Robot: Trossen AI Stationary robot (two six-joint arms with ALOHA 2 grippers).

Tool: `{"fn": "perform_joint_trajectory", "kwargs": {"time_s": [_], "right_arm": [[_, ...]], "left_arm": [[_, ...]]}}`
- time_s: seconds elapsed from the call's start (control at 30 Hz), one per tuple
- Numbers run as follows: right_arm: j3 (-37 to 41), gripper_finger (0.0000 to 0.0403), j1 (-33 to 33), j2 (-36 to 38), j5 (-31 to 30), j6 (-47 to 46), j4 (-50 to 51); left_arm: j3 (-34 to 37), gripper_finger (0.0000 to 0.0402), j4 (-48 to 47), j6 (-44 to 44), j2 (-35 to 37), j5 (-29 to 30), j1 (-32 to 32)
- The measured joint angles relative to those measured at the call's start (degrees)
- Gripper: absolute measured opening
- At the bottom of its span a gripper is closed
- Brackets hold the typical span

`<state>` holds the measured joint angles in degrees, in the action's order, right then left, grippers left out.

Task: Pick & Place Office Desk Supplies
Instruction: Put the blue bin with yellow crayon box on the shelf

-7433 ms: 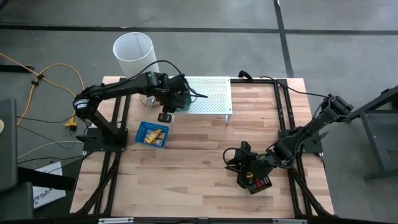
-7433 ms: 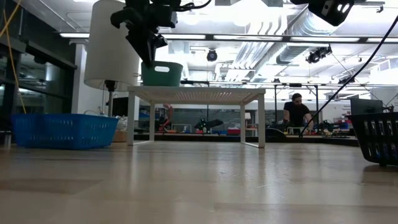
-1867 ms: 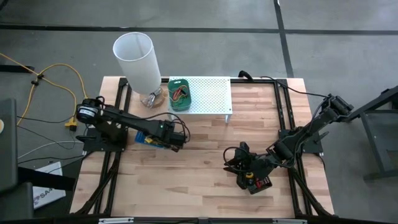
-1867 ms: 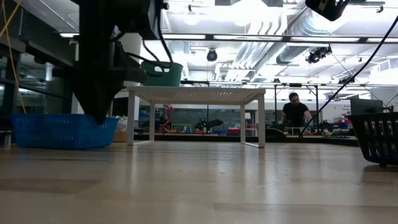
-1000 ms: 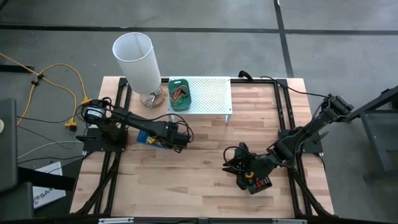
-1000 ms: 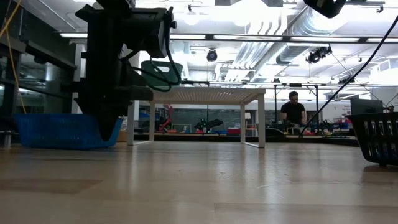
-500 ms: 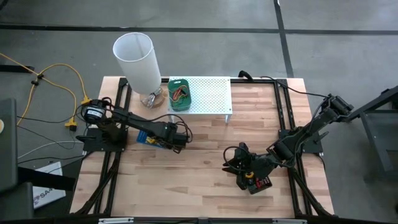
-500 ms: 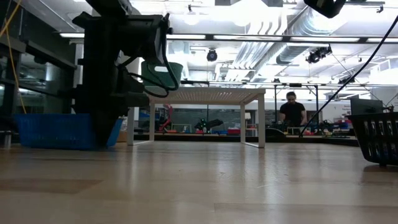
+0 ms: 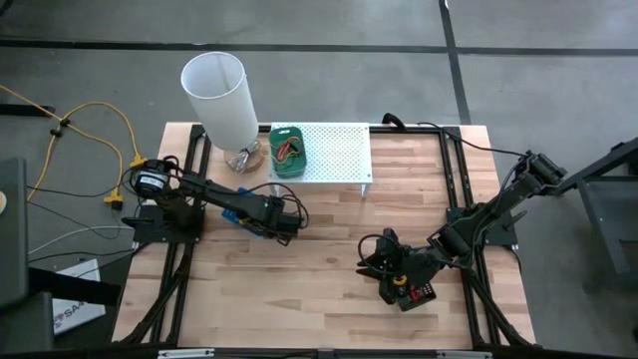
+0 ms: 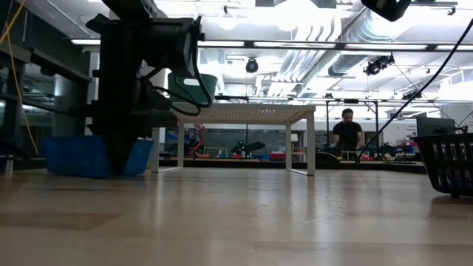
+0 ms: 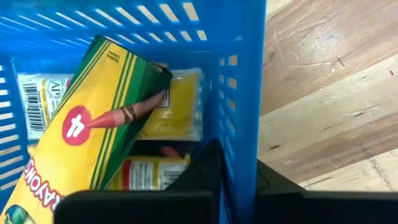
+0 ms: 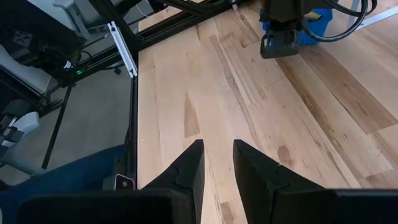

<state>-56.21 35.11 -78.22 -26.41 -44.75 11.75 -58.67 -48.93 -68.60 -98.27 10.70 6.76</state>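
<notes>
Since the earlier frame, left gripper (image 9: 284,221) has gone from the shelf (image 9: 334,153) to the blue tray (image 11: 245,93) in front of it, fingers pinching the tray's near wall; right gripper (image 12: 216,163), part-spread, waits well apart.

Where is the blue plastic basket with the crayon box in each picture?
High view: blue plastic basket left of centre, mostly under the left arm.
Low view: far left, on the table.
Left wrist view: fills the picture, left gripper shut on its wall.
Right wrist view: top right.
Shared landmark: the left gripper.
</notes>
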Motion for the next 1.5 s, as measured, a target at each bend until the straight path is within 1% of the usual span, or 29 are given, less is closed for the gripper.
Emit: {"fn": "perform_joint_trajectory", "kwargs": {"time_s": [0.17,0.4,0.5,0.67,0.77,0.9,1.13,1.33,1.5], "right_arm": [[0.0,0.0073,0.0,0.0,0.0,0.0,0.0],[0.0,0.0073,0.0,0.0,0.0,0.0,0.0],[0.0,0.0073,0.0,0.0,0.0,0.0,0.0],[0.0,0.0073,0.0,0.0,0.0,0.0,-0.1],[0.0,0.0073,0.0,0.0,0.0,0.0,-0.1],[0.0,0.0073,0.0,0.0,0.0,0.0,-0.1],[0.0,0.0073,0.0,0.0,0.0,0.0,-0.2],[0.0,0.0073,0.0,0.0,0.0,0.0,-0.2],[0.0,0.0073,0.0,0.0,0.0,0.0,-0.2]], "left_arm": [[0.0,0.0002,-0.4,-1.7,0.0,0.1,0.8],[0.0,0.0001,-2.5,-4.8,1.0,-0.1,4.1],[-0.1,0.0001,-2.3,-4.6,1.9,-1.4,5.9],[-0.2,0.0001,-2.3,-3.5,4.2,-5.7,9.0],[-1.1,0.0001,-2.2,-3.3,5.1,-6.9,11.6],[-3.5,0.0001,-2.5,-2.3,5.7,-7.9,14.6],[-9.7,0.0001,-3.1,2.7,5.7,-8.6,18.9],[-15.2,0.0000,-3.9,6.2,5.7,-11.0,21.7],[-20.1,0.0000,-3.8,10.9,5.7,-11.2,23.5]]}}
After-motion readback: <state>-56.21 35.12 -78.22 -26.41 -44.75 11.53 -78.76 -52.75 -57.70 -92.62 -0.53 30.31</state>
